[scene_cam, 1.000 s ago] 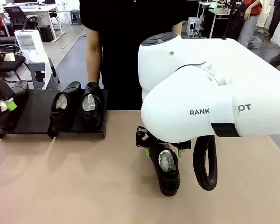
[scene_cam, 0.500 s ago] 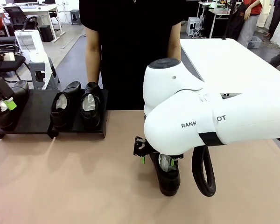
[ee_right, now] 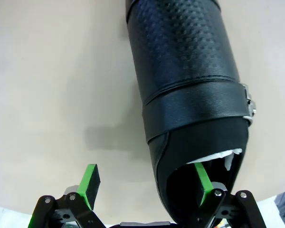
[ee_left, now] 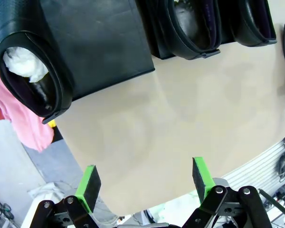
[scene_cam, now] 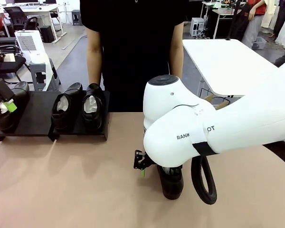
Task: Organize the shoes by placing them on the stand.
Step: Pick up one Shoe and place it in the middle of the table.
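Observation:
One black shoe (scene_cam: 172, 186) lies on the tan table, mostly covered by my right arm. In the right wrist view this shoe (ee_right: 187, 90) has white paper in its opening. My right gripper (ee_right: 146, 183) is open and straddles its side wall at the heel, one green pad inside the opening and one outside. A green pad of the right gripper (scene_cam: 149, 170) shows under the arm. Two shoes (scene_cam: 64, 108) (scene_cam: 91, 105) stand on the black stand (scene_cam: 35, 116). A third shoe (ee_left: 31, 66) sits at the stand's (ee_left: 95, 42) left end. My left gripper (ee_left: 145, 183) hangs open and apart from it.
A person in black stands at the far side of the table, arms down behind the stand. A white table (scene_cam: 228, 57) is at the back right. A strip of the stand between the left shoe and the pair is bare.
My right arm has come down and toward the near side, bringing its gripper onto the heel of the loose shoe. The left arm and the shoes on the stand have not moved.

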